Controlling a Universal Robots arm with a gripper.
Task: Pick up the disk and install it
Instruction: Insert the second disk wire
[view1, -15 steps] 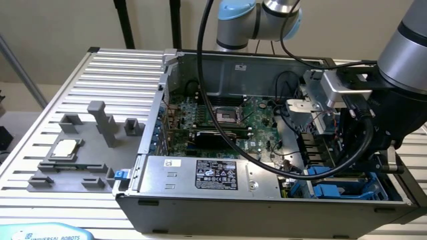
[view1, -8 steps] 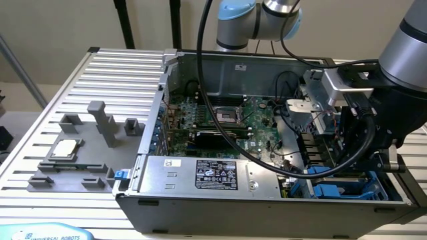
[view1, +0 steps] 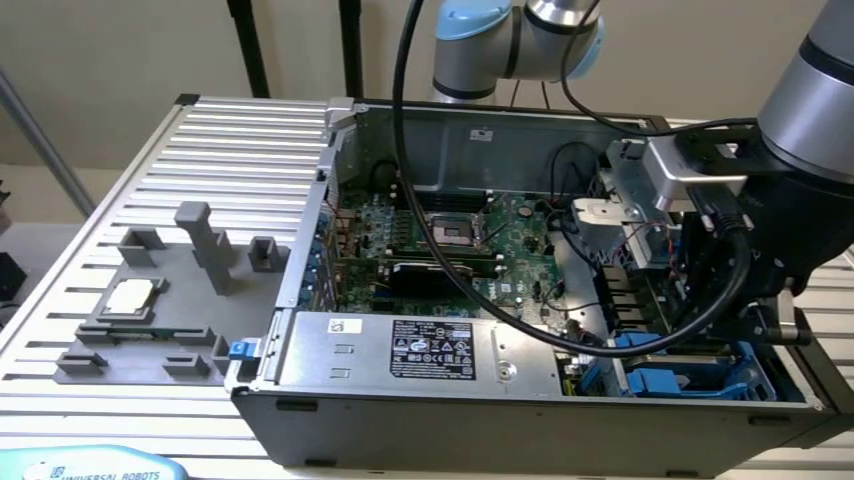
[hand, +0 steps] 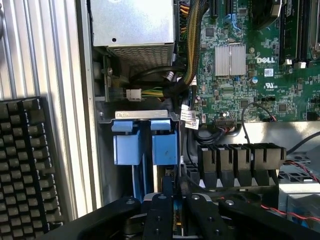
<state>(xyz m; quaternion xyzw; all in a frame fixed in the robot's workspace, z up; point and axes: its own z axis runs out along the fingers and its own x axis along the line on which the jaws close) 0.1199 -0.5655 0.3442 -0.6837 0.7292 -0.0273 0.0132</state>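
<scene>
The disk (hand: 165, 147) stands on edge in the drive bay at the corner of the open computer case (view1: 334, 180). Its blue carrier end faces the camera, beside a second blue carrier (hand: 125, 145). My gripper (hand: 174, 200) sits right over it, its black fingers (hand: 159, 215) drawn close on the disk's thin edge. In the exterior view the arm (view1: 814, 120) reaches down into the case's near corner on the exterior view's right. Blue carrier plastic (view1: 667, 382) shows there, and thick black cables hide the fingers.
A silver power supply with a black label (view1: 427, 350) fills the case's front, with the green motherboard (view1: 454, 240) behind it. A row of black connectors (hand: 240, 160) lies beside the bay. On the slatted table, a grey fixture (view1: 147, 330) carries a small square chip (view1: 130, 297).
</scene>
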